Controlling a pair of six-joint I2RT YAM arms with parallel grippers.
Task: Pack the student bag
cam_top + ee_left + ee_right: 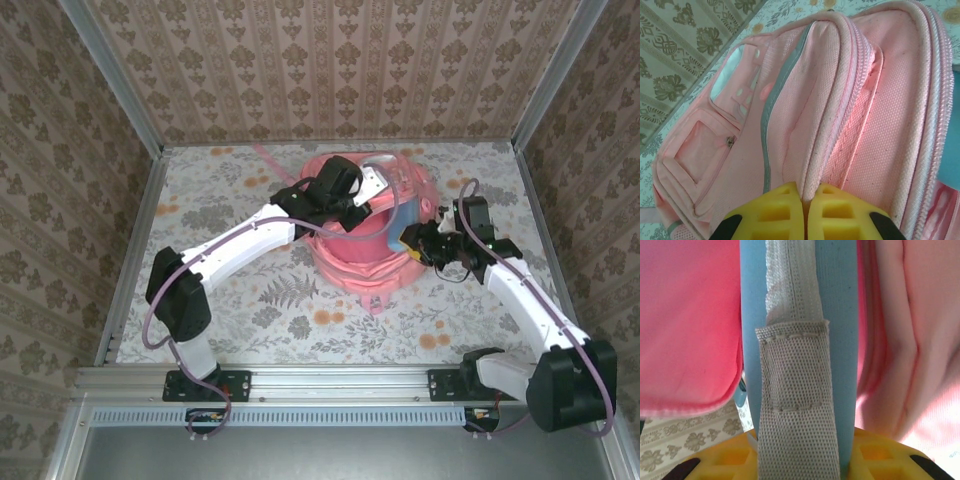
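Backpack (365, 255) (830, 100) is seen lying on the flowered table (250, 300), nearer the far edge than the near one and roughly midway between the left and right edges. Its pink fabric is slumped, and its opening is turned upward. A thin pink strap (272, 160) is trailed from it toward the far left corner.

The left gripper (378, 192) (805, 212) is placed over the far top of the backpack. In the left wrist view its yellow fingers (775, 215) are pressed together, and a raised ridge of pink fabric beside the zip is pinched between them. A pale grey stripe (771, 115) and a front pocket (735, 75) with a light panel are seen running up the fabric beyond the fingers.

The right gripper (418, 245) (805, 462) is held against the right side of the backpack. Its jaws are closed partway on a light blue item (400, 228) (840, 315), which is stood between pink walls at the backpack's opening. A grey woven strap (795, 390) is stitched down the middle of the blue item and passes between the yellow fingers (880, 455).
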